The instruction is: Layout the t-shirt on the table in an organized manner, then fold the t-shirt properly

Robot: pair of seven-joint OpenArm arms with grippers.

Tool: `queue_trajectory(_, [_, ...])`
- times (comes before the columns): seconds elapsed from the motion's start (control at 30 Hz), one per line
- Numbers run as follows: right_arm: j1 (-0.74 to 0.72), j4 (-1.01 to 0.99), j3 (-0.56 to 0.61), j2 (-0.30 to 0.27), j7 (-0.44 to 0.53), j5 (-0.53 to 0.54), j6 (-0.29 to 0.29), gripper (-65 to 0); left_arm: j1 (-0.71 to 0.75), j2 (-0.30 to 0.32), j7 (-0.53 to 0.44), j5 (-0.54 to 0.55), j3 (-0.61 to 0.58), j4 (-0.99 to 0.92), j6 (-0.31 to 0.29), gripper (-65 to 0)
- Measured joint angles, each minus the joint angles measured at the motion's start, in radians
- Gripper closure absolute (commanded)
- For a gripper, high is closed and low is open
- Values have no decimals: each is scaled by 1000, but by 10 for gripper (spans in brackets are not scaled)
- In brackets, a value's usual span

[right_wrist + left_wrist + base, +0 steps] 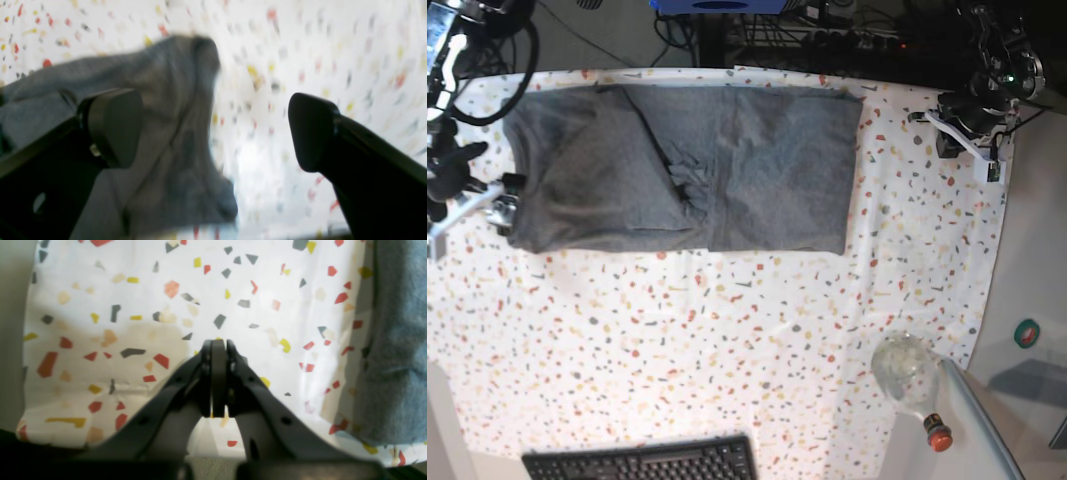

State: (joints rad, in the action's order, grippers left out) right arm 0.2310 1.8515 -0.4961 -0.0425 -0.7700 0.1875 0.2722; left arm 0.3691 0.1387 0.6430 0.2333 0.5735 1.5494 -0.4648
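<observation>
right gripper (pixel 213 133): spread wide, pinching nothing; one pad sits over the t-shirt's edge, well above the cloth.
left gripper (pixel 218 350): pressed together, empty, hovering above bare worktop (pixel 133 300) beside the garment.
t-shirt (pixel 687 165): lies along the far side of the worktop, folded into a rough rectangle with a creased middle, probably partway through folding.

The t-shirt (pixel 687 165) is plain heather grey, bluish in the left wrist view. The table (pixel 727 330) wears a white cloth flecked with red, orange, yellow and grey shards. A keyboard (pixel 642 462) at six o'clock is black; the bottle (pixel 912 375) is clear glass with an orange-red cap.
</observation>
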Motion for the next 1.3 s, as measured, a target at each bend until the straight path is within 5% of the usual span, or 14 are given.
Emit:
queue_trajectory(0.17, [32,-89,104,60,240,-389,-211,-650,-9,9,3,0,-47,0,0,0])
queue_trajectory(0.27, [35,-140,99,116,397,-481,-299,-650,-11,0,3,3,-60,2,-7,0])
queue_trajectory(0.37, [24,-170,111,140,507,-472,-301,-650,-8,3,3,-2,-57,2,1,0])
queue_trajectory(0.57, [40,-196,101,130,507,-302,-316,-650,-8,5,3,0,-53,2,0,0])
queue_trajectory(0.73, [72,-182,114,52,512,-127,-312,-650,-6,9,3,-2,-47,-1,0,0])
queue_trajectory(1.17, [77,-175,108,40,517,-106,-314,-650,-14,3,3,-1,-54,-1,0,0])
queue_trajectory(1.3, [77,-176,114,16,512,-105,-246,-609,-15,5,3,-1,-54,-1,0,0])
